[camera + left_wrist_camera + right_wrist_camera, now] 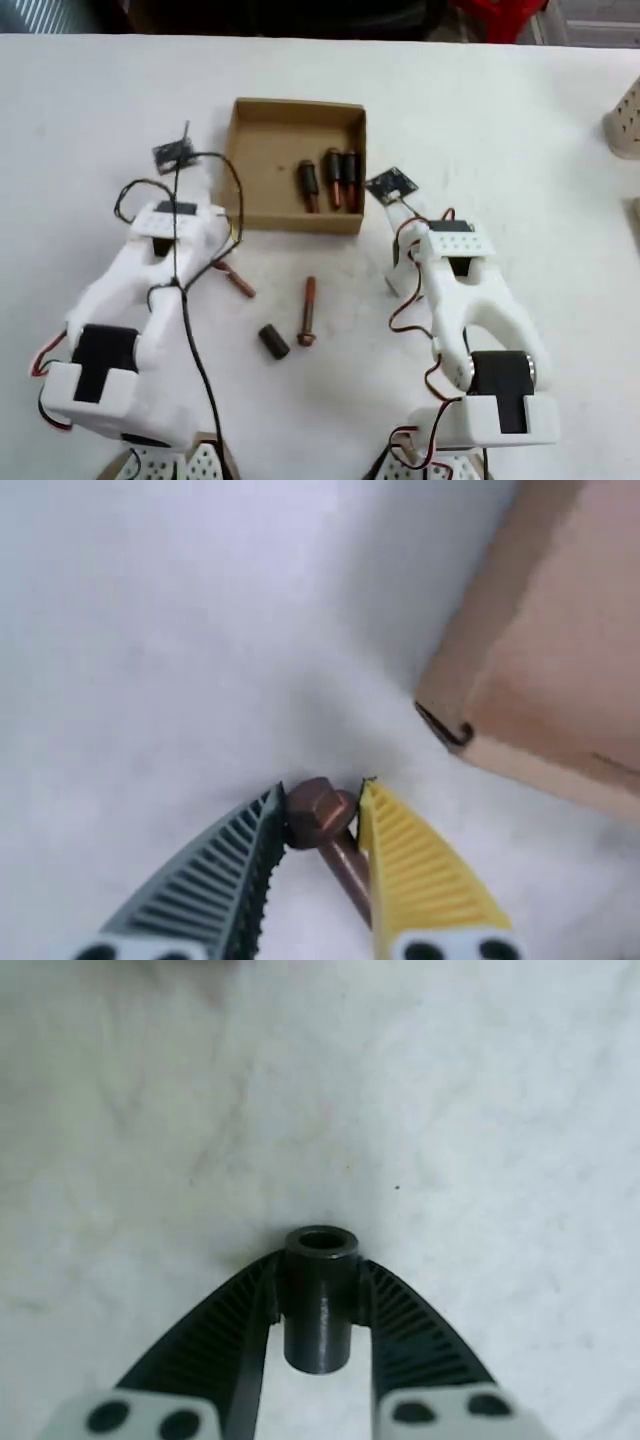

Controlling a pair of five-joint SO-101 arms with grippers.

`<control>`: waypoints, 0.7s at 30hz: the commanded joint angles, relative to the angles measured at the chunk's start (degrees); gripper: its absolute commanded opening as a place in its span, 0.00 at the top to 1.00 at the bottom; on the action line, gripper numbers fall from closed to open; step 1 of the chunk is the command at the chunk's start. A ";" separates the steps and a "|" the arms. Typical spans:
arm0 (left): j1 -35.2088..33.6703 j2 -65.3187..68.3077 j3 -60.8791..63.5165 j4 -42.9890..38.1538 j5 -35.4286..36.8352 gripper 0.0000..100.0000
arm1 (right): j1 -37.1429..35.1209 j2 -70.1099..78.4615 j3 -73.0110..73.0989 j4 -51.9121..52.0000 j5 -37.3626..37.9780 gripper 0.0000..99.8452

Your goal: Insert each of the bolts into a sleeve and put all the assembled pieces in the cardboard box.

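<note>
My left gripper [320, 802] is shut on the head of a copper bolt [318, 810], just above the white table near a corner of the cardboard box [540, 680]. In the high view this bolt [238, 281] sticks out from the left arm, below the box's [252, 160] front left corner. My right gripper [320, 1270] is shut on a black sleeve [320, 1295], held upright with its hole facing the camera. Three assembled pieces [331, 180] lie in the box. A loose bolt [307, 310] and a loose black sleeve [273, 341] lie between the arms.
The right arm [460, 270] stands to the right of the box's front right corner. Black cables [190, 330] hang over the left arm. A pale perforated object [626, 125] sits at the table's far right edge.
</note>
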 commanded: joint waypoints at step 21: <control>1.63 -1.63 -10.29 16.18 -9.58 0.79 | 0.40 -0.48 -0.26 -0.22 0.62 0.98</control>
